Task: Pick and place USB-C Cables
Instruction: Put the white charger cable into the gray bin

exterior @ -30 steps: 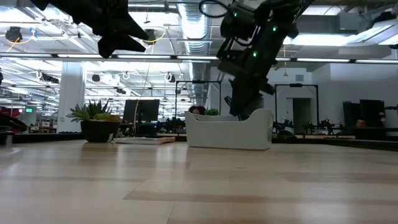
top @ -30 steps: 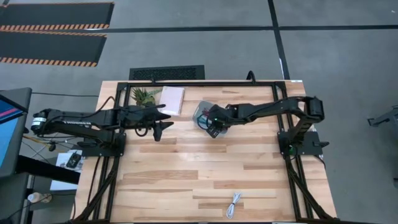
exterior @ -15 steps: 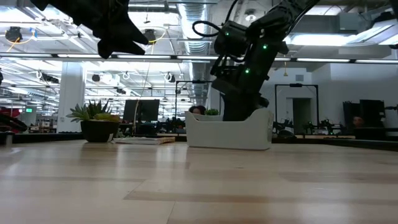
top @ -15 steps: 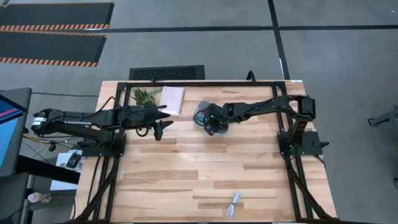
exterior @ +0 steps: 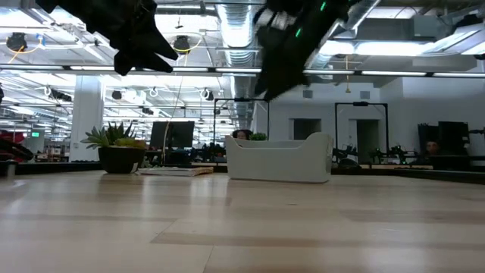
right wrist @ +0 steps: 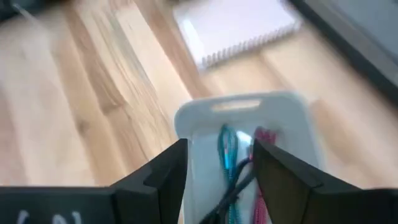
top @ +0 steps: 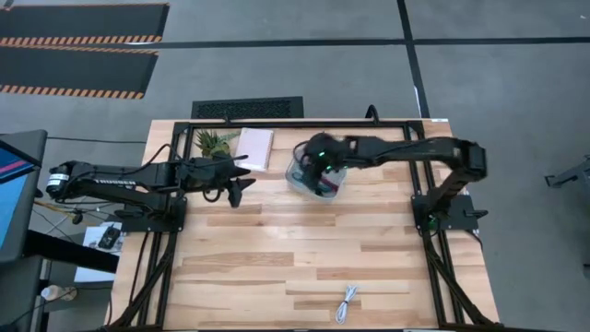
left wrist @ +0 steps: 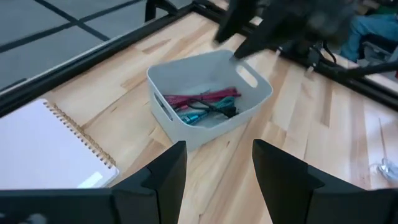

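Note:
A clear tray (top: 297,177) stands on the far middle of the table. It holds the maroon-pink cable (left wrist: 199,98), the teal cable (left wrist: 200,116) and the black cable (left wrist: 222,111). The white cable (top: 348,302) lies alone near the table's near edge. My right gripper (top: 312,160) hangs open above the tray (exterior: 280,161), well clear of it (exterior: 273,76); its wrist view looks down on the cables (right wrist: 229,146). My left gripper (top: 241,188) hovers open to the left of the tray, high over the table (exterior: 140,53).
A pale pink spiral notebook (top: 254,148) and a small green plant (top: 214,141) sit at the far edge, left of the tray. Bare wood stretches across the middle and near parts of the table (top: 277,258). A black frame rims the table.
My right gripper dipped down into the tray, then rose well clear above it and shifted a little toward the far edge. The tray and the white cable stayed where they were.

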